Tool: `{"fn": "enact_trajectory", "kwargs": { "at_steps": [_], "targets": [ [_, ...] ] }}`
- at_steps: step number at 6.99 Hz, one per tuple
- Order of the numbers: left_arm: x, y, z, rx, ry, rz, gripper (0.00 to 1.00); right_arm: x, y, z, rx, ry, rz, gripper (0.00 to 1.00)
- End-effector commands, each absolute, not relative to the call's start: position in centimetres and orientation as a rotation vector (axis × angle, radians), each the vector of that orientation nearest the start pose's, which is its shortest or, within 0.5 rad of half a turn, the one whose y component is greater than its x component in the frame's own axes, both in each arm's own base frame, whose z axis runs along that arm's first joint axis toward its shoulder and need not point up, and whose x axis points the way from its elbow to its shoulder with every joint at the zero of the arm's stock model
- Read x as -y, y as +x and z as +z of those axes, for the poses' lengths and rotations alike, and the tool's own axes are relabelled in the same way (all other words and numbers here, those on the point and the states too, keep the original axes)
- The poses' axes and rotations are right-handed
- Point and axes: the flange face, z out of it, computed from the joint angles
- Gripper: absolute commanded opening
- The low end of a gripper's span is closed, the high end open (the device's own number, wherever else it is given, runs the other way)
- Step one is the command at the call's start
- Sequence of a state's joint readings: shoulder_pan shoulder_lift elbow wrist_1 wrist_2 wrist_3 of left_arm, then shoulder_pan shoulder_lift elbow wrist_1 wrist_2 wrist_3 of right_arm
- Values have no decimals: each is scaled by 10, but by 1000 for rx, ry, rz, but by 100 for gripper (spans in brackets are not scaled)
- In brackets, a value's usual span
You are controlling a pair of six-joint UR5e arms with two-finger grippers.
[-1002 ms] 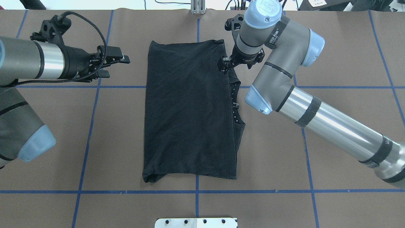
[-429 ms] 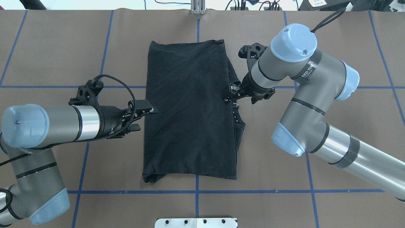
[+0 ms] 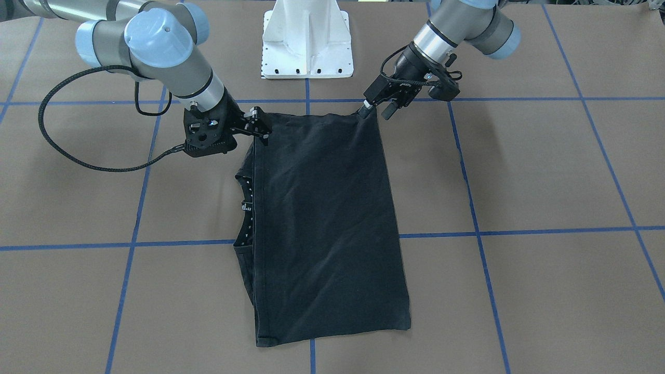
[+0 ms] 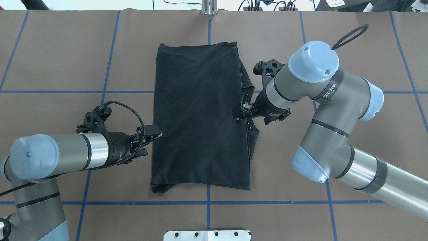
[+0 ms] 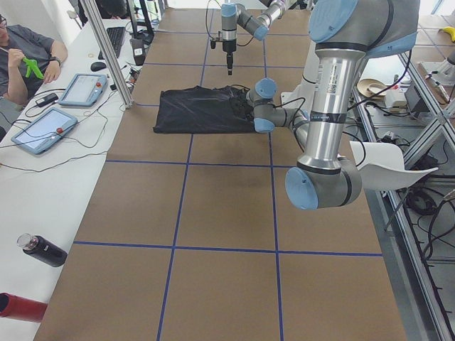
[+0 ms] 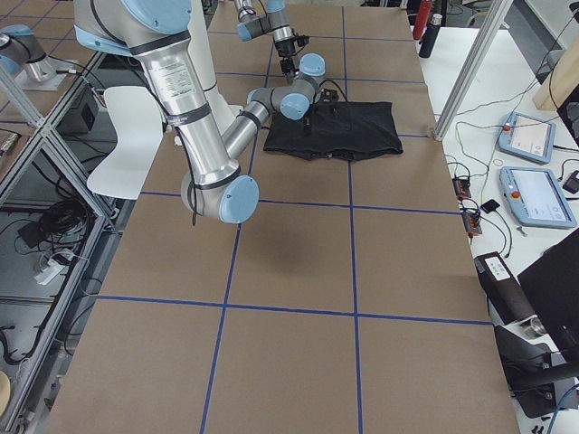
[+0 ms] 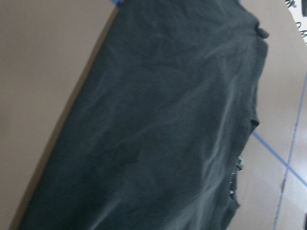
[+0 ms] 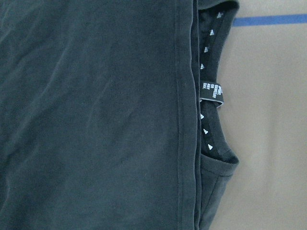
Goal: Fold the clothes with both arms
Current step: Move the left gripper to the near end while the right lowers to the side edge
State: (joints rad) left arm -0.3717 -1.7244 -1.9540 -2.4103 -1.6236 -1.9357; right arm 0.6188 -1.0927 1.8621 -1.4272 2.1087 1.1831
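We log a brown table with a blue tape grid. A black T-shirt lies folded flat at centre.

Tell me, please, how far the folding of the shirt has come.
Done: the shirt lies flat as one long black band with its hem folded up to the collar; only the collar peeks out along one edge. In hand: the left arm's fingers and the right arm's fingers are at its two long edges, but no grip is clear. Left: the fold to shorten the band is not yet made.
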Motion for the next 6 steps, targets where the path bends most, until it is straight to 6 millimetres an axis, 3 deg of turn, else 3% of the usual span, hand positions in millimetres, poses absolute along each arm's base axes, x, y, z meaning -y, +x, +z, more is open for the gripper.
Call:
{"fn": "enact_trajectory", "kwargs": {
  "at_steps": [1, 2, 3, 5, 6],
  "targets": [
    [285, 436, 325, -1416, -71, -561, 100, 395, -446, 246, 1020, -18, -54, 100],
    [282, 433, 338, -1416, -74, -559, 100, 381, -459, 246, 1007, -11, -50, 100],
    [270, 443, 342, -1404, -102, -560, 100, 371, -467, 246, 1003, -16, -50, 100],
    [240, 474, 351, -1378, -122, -547, 100, 371, -467, 247, 1002, -17, -49, 100],
    [243, 489, 355, -1366, -121, -548, 100, 370, -466, 245, 1006, -16, -51, 100]
  ]
}}
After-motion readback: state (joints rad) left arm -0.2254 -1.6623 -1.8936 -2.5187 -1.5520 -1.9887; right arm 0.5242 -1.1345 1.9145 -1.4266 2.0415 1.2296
